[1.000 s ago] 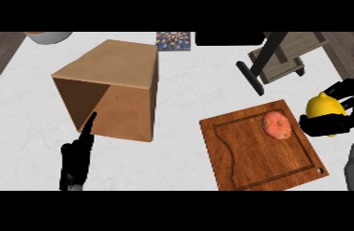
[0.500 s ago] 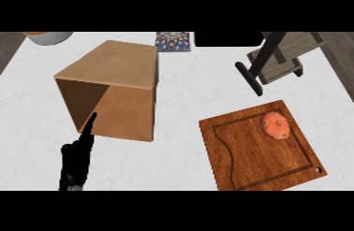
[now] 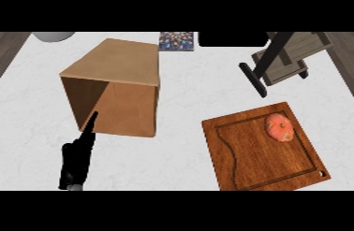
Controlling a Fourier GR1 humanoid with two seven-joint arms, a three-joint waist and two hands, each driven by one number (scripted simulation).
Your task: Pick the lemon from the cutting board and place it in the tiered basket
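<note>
While the left hand [image 3: 76,160] sits at the lower left of the frame, its fingers run straight and together, pointing up toward the brown box [image 3: 117,87], holding nothing. Fingertip reaches past the box's lower front edge, in front of its opening; cannot tell if it touches. Right hand shows nowhere in the head view. Lemon is not visible anywhere in the frame, so its place cannot be told from this view.

Cutting board [image 3: 242,155] lies at the lower right, dark reddish wood, tilted a bit counter-clockwise, with a groove running round inside the rim and a small hole near its lower right corner. One orange-red round fruit [image 3: 280,127], tomato-like, lies on the board's upper right part, inside the groove. Rest of the board is bare wood.

Tiered basket [image 3: 287,61] is at the upper right: grey-brown wooden shelves with a dark post crossing them and a black foot bar sticking down-left toward the board. Its top is cut by the frame edge. Nothing can be seen in the part that shows.

Brown box stands in the upper left to centre, tan top face, open front showing a darker shaded inner left side and a lighter inside. Small patterned card or packet [image 3: 176,40] at top centre, just right of the box's far corner. Grey round object [image 3: 54,36] at the top left edge, mostly cut off. Black rectangular object [image 3: 233,39] at the top, between the packet and the basket. White marbled counter [image 3: 187,94] under everything, darker wood strips at the far left and right top corners.
</note>
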